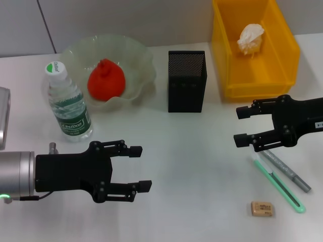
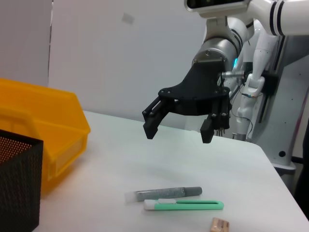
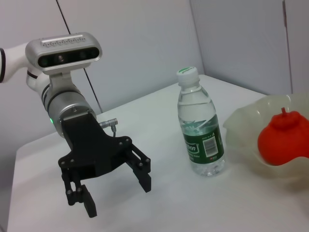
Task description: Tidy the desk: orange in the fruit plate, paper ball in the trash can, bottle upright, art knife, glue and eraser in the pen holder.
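Note:
The orange (image 1: 106,80) lies in the fruit plate (image 1: 144,63) at the back left, and the bottle (image 1: 68,103) stands upright beside it. The paper ball (image 1: 251,39) rests inside the yellow trash can (image 1: 257,80). Between plate and bin stands the black mesh pen holder (image 1: 186,80). At the front right lie the green art knife (image 1: 278,184), the grey glue stick (image 1: 285,170) and the eraser (image 1: 262,208). My right gripper (image 1: 240,126) hovers open just beyond them, empty. My left gripper (image 1: 141,168) is open and empty at the front left, near the bottle (image 3: 200,130).
The table's right edge (image 2: 280,179) runs well behind the knife (image 2: 186,206), glue (image 2: 166,194) and eraser (image 2: 219,225). The metal cylinder (image 1: 2,118) at the far left edge is part of my left arm. Bare tabletop (image 1: 197,166) lies between the two grippers.

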